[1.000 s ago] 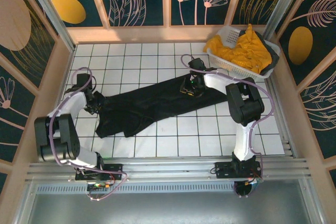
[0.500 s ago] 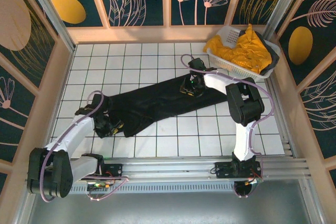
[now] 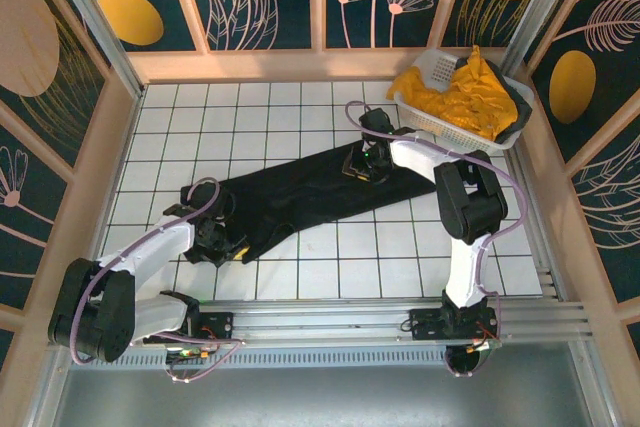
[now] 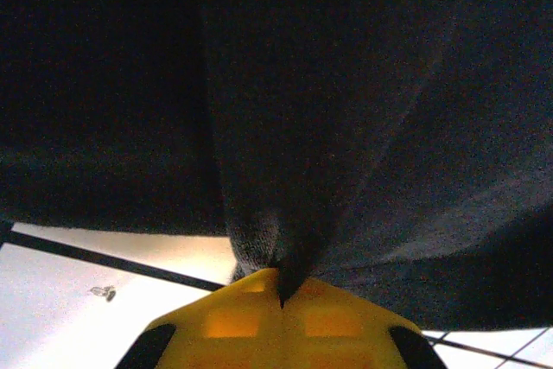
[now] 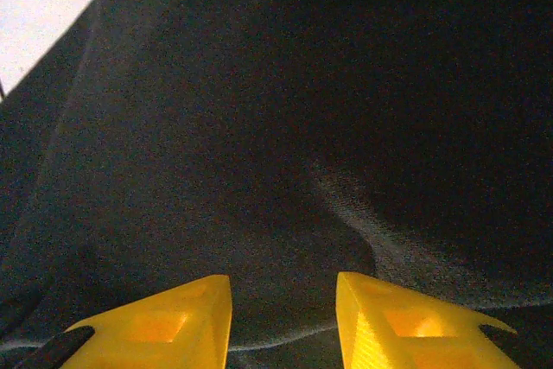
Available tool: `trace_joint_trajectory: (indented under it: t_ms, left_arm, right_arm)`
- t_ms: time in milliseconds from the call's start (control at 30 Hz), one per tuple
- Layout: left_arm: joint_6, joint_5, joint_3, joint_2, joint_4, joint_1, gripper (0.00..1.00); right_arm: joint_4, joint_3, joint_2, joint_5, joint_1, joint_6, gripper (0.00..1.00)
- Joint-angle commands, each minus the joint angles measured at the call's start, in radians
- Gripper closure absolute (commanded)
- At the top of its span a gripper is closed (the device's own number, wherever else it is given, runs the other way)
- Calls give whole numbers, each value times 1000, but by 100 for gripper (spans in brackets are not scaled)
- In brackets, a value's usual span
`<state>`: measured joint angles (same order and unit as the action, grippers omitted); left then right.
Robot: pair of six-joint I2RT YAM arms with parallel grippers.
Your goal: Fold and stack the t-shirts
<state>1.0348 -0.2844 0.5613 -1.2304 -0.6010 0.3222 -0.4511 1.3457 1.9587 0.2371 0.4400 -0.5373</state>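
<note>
The black t-shirt point(image 3: 300, 197) lies stretched in a long band across the white tiled table, from lower left to upper right. My left gripper point(image 3: 222, 244) is at its lower left end, shut on a pinch of the black cloth point(image 4: 285, 248) that bunches between the yellow fingertips point(image 4: 233, 317). My right gripper point(image 3: 366, 165) rests over the shirt's upper right part, open, its yellow fingers point(image 5: 173, 321) spread above flat black fabric point(image 5: 285, 153). Mustard-yellow t-shirts point(image 3: 455, 92) are heaped in the white lattice basket point(image 3: 432, 67) at the back right.
Wooden walls with dark floral panels fence the table on three sides. The basket stands in the back right corner, close to the right arm. Bare white tiles point(image 3: 400, 257) lie in front of the shirt and behind it at the left.
My left arm swung from the table's left side toward the front and took hold of the shirt's lower left end. The right gripper stayed in place.
</note>
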Motion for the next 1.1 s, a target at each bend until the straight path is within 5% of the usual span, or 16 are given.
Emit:
trace_joint_trajectory:
  t_ms: [0,467,767,1067]
  left_arm:
    - [-6,-1,32,14,-47,10,100]
    - [2,-85,205,59,-210,102,100]
    - [23,-137,246,38,-196,239,100]
    - [0,-63,158,37,-214,259,100]
  right_arm:
    - [-11,-14,-37,7,5,-22,62]
    - [-19,0,-33,-15,-5,-18,63]
    - [-24,5,-30,-18,-15,-9,63]
    - [-30,11,-32,-10,-12,-7,63]
